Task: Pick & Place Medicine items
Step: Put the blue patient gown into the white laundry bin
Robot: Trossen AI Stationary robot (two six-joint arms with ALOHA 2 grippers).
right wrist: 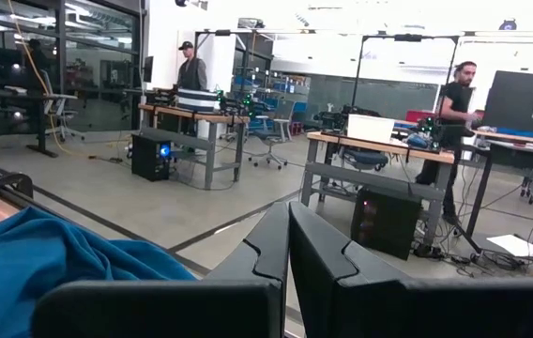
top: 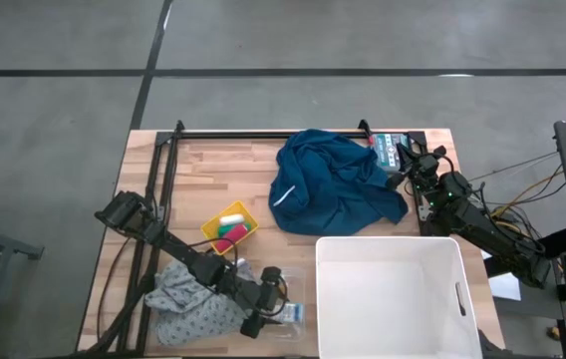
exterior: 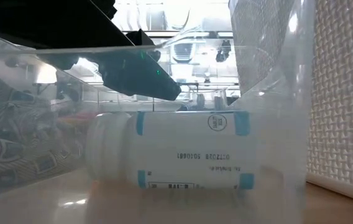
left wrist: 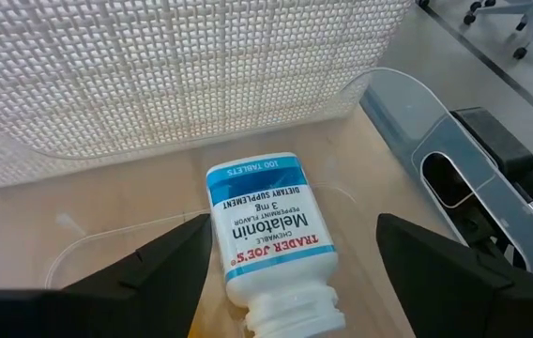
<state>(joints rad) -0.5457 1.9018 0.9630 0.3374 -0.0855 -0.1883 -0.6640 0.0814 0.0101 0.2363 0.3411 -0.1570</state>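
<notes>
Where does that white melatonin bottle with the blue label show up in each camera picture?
High view: white bottle barely shows near the table's front edge, by the left end effector.
Low view: fills the middle, lying on its side.
Left wrist view: lies between the open fingers.
Right wrist view: not in it.
Shared landmark: the white bin.

Two dark jointed arms (top: 193, 261) trailing thin cables.

Even, soft light from above on the table (top: 213, 189) casts faint shadows, while the low view is blown out by ceiling glare, and the bottle (exterior: 183, 149) just beyond the left gripper (left wrist: 290, 258) looks hazy
</notes>
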